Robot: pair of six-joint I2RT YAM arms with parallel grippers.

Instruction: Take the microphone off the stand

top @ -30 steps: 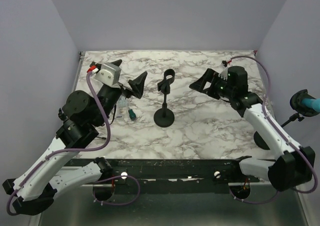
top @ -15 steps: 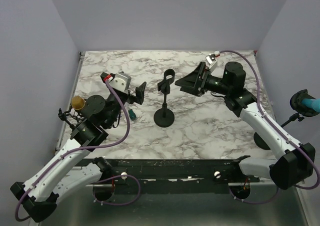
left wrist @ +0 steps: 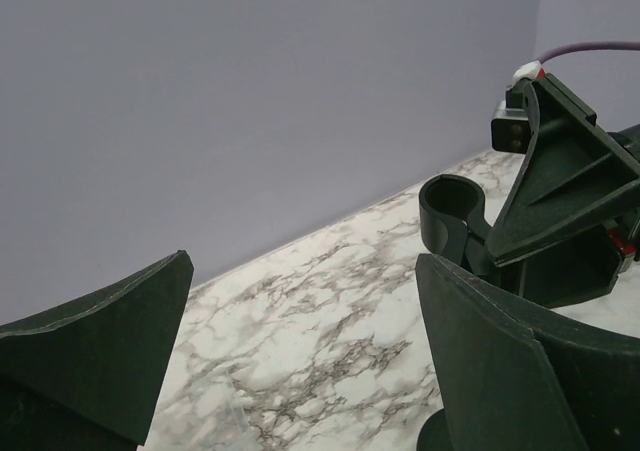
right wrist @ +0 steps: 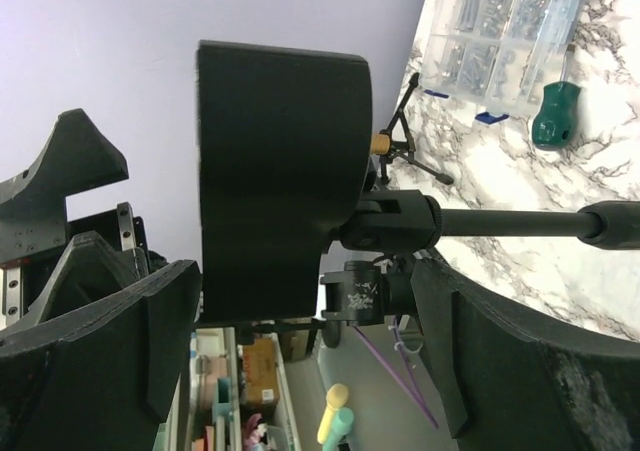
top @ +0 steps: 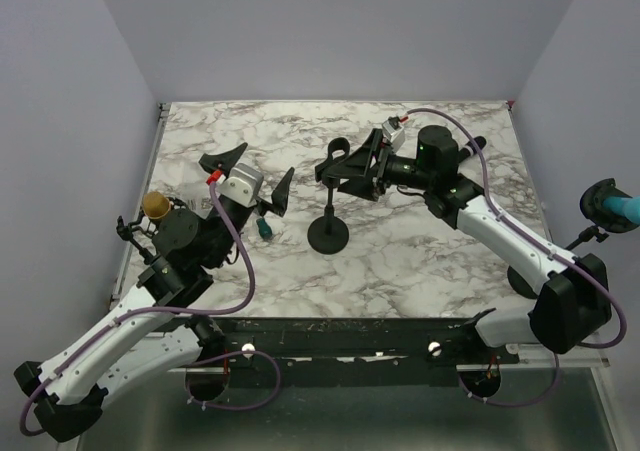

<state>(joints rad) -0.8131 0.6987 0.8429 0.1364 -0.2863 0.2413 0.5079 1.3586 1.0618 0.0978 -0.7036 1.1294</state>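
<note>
The black microphone stand has its round base (top: 328, 235) mid-table and its clip (top: 336, 159) at the top. The clip looks empty; no microphone shows in it. My right gripper (top: 350, 169) is open, its fingers on either side of the clip. In the right wrist view the wide black clip (right wrist: 280, 171) and its swivel joint (right wrist: 395, 223) lie between the open jaws (right wrist: 305, 301), and the pole (right wrist: 510, 221) runs off to the right. My left gripper (top: 255, 171) is open and empty, raised left of the stand. Its wrist view (left wrist: 300, 301) shows the clip (left wrist: 448, 216) ahead.
A green-handled screwdriver (top: 263, 228) and a clear screw box (top: 245, 207) lie on the marble table (top: 420, 261) under the left gripper. A gold-headed microphone (top: 154, 204) on a small tripod stands on the table by the left edge. A teal microphone (top: 610, 203) stands off the right edge.
My right gripper has swung left from the table's right side up to the stand's clip, with its fingers now beside it. My left arm has shifted and its gripper has turned.
</note>
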